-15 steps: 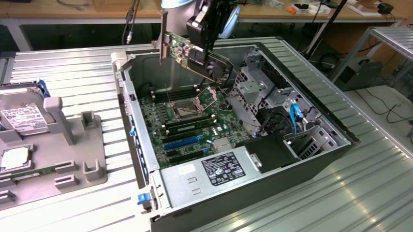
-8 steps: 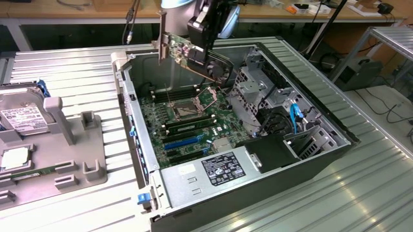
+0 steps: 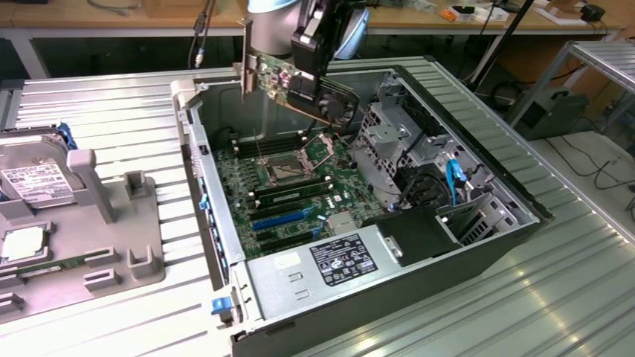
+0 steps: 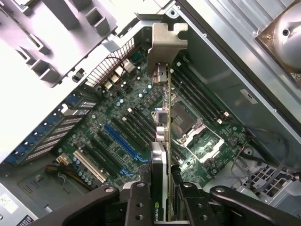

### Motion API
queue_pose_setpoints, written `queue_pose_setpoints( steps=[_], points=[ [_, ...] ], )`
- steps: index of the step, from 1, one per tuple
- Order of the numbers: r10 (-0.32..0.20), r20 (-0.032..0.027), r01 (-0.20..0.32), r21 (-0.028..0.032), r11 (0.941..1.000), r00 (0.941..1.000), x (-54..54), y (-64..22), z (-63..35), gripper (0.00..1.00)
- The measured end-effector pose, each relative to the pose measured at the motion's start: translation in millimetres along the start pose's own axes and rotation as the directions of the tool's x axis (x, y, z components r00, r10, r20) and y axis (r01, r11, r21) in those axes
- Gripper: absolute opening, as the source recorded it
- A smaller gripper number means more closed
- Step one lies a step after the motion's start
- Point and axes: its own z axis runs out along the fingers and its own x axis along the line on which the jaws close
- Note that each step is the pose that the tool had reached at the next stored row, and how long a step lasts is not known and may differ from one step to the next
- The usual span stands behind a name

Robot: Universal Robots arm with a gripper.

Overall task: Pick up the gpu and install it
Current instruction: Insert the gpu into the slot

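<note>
Above the case [image 3: 417,301], exterior view's 12 o'clock of motherboard [image 3: 297,202] | fingers [image 4: 139,200] clamped on gpu [image 3: 282,78] | picked up; not yet slotted.

**Figure.** A robotics laboratory arranged for computer-assembly work.

An open computer case [image 3: 213,223] lies on a ribbed metal table [image 3: 555,297] with its motherboard [image 3: 288,186] exposed, and a robot gripper [image 3: 309,93] holds the gpu [image 3: 270,74] above it. Beside the case, a grey moulded fixture [image 3: 119,223] carries a hard drive [image 3: 35,186]. Wooden workbenches [image 3: 100,18] bearing small items line the back of the room, and loose cables [image 3: 595,160] trail across the floor.
</note>
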Motion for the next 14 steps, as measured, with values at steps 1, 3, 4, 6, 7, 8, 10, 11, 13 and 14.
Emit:
queue_pose_setpoints(
  steps=[1,3,4,6,7,8,10,11,13,14],
  points=[
    [-0.013,-0.0006,0.013,-0.0003,0.9999,0.9999,0.0,0.0,0.0,0.27],
    [-0.021,-0.0009,0.021,-0.0005,0.9998,0.9998,0.0,0.0,0.0,0.27],
    [-0.021,-0.0009,0.021,-0.0006,0.9998,0.9998,0.0,0.0,0.0,0.27],
    [-0.021,-0.0009,0.021,-0.0006,0.9998,0.9998,0.0,0.0,0.0,0.27],
    [-0.021,-0.0009,0.021,-0.0006,0.9998,0.9998,0.0,0.0,0.0,0.27],
    [-0.025,-0.0011,0.025,-0.0007,0.9997,0.9997,0.0,0.0,0.0,0.27],
    [-0.042,-0.0017,0.042,-0.0012,0.9991,0.9991,0.0,0.1,0.0,0.27],
    [-0.057,-0.0023,0.057,-0.0016,0.9984,0.9984,0.0,0.0,0.0,0.27],
    [-0.080,-0.0031,0.080,-0.0023,0.9968,0.9968,0.0,0.0,0.0,0.27],
    [-0.086,-0.0035,0.086,-0.0025,0.9963,0.9963,-0.1,0.0,0.0,0.27]
  ],
)
